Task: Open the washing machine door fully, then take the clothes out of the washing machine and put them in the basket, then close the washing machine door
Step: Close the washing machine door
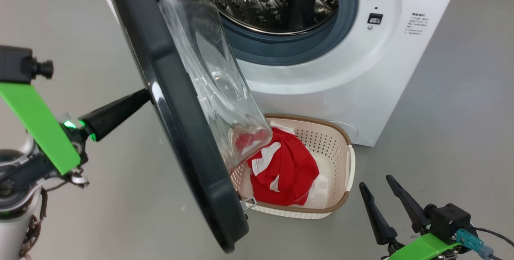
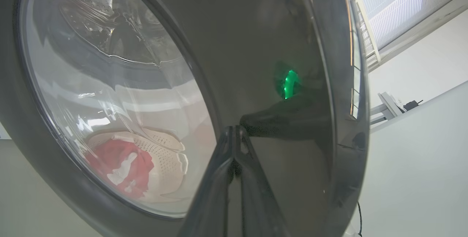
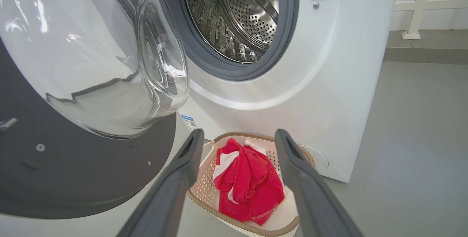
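**Door Ajar, Red Garment in the Basket**

The large round washing machine door point(image 1: 180, 131) with its glossy black rim and bulging clear glass stands swung out from the big white front-loading washing machine point(image 1: 361, 83). In the head view it is seen nearly edge-on, with the glass bulge turned toward the machine's opening. The grey rubber ring point(image 1: 281, 51) and the perforated steel drum point(image 1: 273, 3) are in plain sight beyond it.

The left gripper point(image 1: 144, 95) reaches in from the outer side of the door. Its two dark fingers are pressed together with nothing between them. In the left wrist view the joined tips point(image 2: 234, 134) meet the shiny black rim point(image 2: 274, 28), which mirrors them along with a green light.

The bright red fabric clothes point(image 1: 287, 167) with white patches lie bunched inside the small cream-white perforated plastic basket point(image 1: 341, 135) with a brown woven-look rim. The basket sits on the grey floor point(image 1: 441, 151) just beside the lower front of the machine. In the head view the door covers its left end, and part of the red cloth shows through the glass. It also shows through the glass in the left wrist view point(image 2: 117, 164).

The right gripper point(image 1: 376, 181) hangs near the basket, apart from it. Its fingers are spread wide and hold nothing. In the right wrist view the two fingers point(image 3: 182, 164) frame the clothes point(image 3: 248, 178) and the basket point(image 3: 204, 185), with the door point(image 3: 91, 164) to their left and the drum point(image 3: 241, 17) above.
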